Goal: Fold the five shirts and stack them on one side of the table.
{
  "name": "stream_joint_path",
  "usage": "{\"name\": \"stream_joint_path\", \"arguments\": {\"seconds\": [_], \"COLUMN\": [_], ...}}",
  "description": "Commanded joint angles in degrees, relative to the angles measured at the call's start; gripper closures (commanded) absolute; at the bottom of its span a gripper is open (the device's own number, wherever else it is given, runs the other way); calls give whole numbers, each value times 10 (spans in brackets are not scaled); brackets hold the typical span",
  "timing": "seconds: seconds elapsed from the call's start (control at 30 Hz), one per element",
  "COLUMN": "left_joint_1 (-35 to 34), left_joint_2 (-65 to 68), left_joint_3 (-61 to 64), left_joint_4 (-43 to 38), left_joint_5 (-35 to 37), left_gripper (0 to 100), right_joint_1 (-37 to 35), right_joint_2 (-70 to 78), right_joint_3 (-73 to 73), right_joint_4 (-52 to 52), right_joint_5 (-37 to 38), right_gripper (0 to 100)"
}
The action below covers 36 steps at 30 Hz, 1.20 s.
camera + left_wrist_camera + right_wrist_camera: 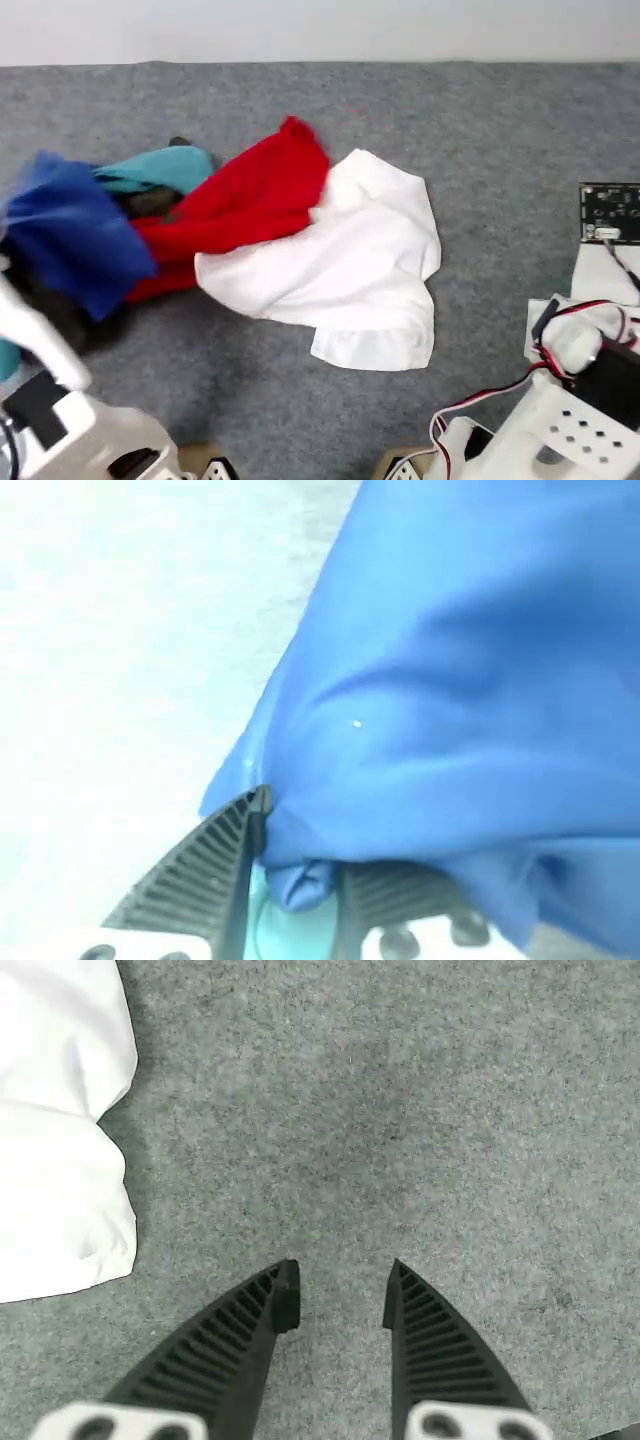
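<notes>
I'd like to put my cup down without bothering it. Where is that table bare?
Bare grey table lies right of the white shirt, up to the circuit board; the open right pincer hangs there. Another bare strip runs along the far edge. The left side is crowded: red shirt, teal shirt, and blue shirt gripped by the left pincer.

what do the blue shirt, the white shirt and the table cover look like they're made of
The blue shirt looks like soft matte cloth, likely cotton: it drapes in smooth rounded folds. The white shirt seems a similar thin matte fabric, lying in soft creases. The table cover looks like grey felt or low-pile carpet, given its fuzzy, speckled surface.
</notes>
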Motion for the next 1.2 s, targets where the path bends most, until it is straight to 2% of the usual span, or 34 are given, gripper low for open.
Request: {"name": "stream_joint_path", "arguments": {"seconds": [0.0, 0.27, 0.7, 0.93, 1.17], "left_joint_1": [-81, -191, -263, -266, -195], "left_joint_2": [-41, -40, -40, -40, -40], "left_joint_3": [-11, -35, -106, -103, 7], "left_joint_4": [-16, -65, -181, -235, -296], "left_joint_5": [-16, -26, 29, 29, 18], "left_gripper": [997, 996, 996, 995, 985], "right_joint_1": [6, 6, 6, 6, 6], "right_joint_2": [0, 0, 1, 5, 1], "right_joint_3": [-26, -26, -25, -25, 28], "right_joint_4": [21, 21, 21, 21, 21], "right_joint_5": [6, 6, 6, 6, 5], "right_gripper": [844, 844, 844, 844, 844]}}
